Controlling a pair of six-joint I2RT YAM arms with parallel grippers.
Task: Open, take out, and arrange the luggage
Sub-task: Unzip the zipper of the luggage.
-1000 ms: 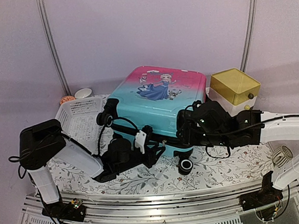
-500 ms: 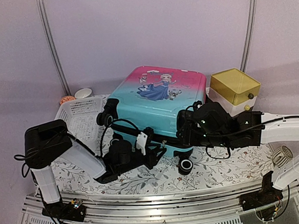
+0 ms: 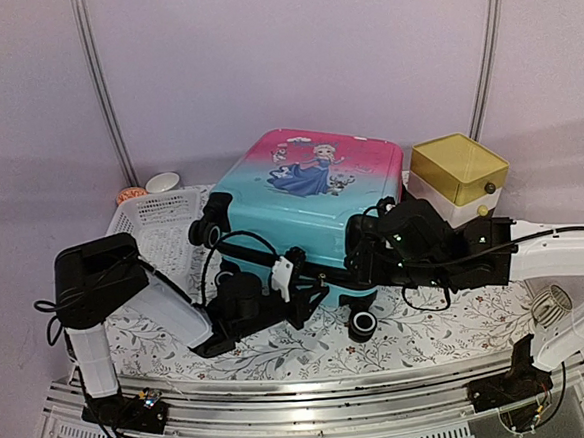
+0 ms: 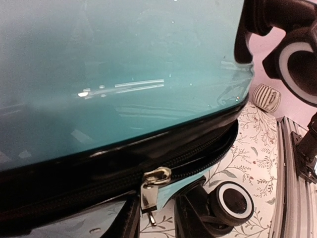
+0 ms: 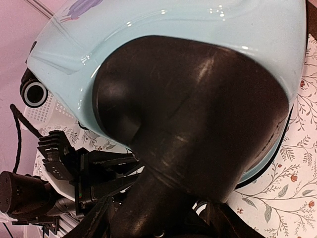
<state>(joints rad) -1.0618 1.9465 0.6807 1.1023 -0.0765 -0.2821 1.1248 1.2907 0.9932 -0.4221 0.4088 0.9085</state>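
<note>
With the luggage [image 3: 311, 203] lying flat on the counter [image 3: 430, 335] and the right jaws clasping its wheel housing [image 5: 198, 114], the left jaws, parted around the zipper pull [image 4: 150, 196], should pinch it squarely before dragging along the band [image 4: 99, 173].

No lettering can be read anywhere (the luggage [image 3: 310, 193] bears only a cartoon print).

I'm seeing a white perforated basket [image 3: 157, 223] at the left of the floral tablecloth [image 3: 450, 328], a white bowl [image 3: 162, 182] and something orange [image 3: 130, 195] behind it, a yellow-topped box [image 3: 458, 172] back right, and a small striped round thing [image 3: 551, 306] near right.
</note>
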